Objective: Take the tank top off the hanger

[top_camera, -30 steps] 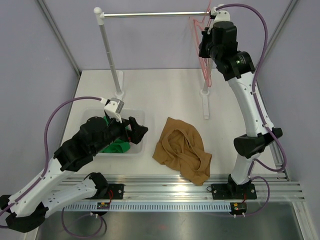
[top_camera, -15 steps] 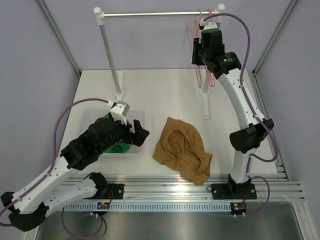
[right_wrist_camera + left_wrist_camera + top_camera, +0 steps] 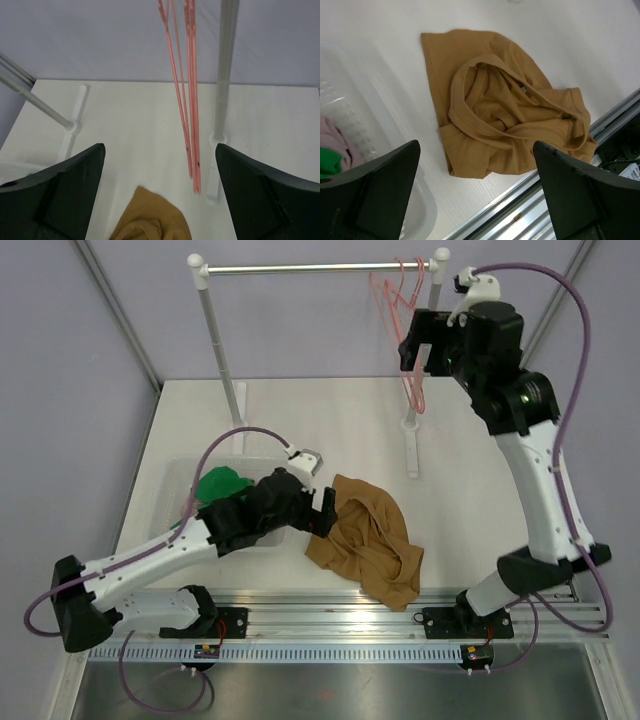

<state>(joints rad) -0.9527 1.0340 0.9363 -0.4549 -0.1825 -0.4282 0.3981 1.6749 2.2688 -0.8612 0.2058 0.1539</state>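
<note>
The tank top [image 3: 365, 540] lies crumpled on the tabletop [image 3: 300, 410]; the hanger [image 3: 405, 330] hangs bare, well beyond it. Left gripper [image 3: 476, 150]: wide, empty, above the tank top. Right gripper [image 3: 160, 150]: wide, empty, high beyond it. Removal looks complete; retract without snagging the hanger.

Can't see the hook of the hanger [image 3: 193, 110], chopped by the top edge in the right wrist view; same for the rack post [image 3: 225, 65] top; just a scrap of tank top [image 3: 152, 220] there, rest lost below the frame; on the left wrist view, only a corner of the bin [image 3: 427, 212], pink cloth [image 3: 335, 132] and green cloth [image 3: 326, 165] sliced by the left edge; from above, tank top's left edge tucked behind the left gripper [image 3: 322, 510].
</note>
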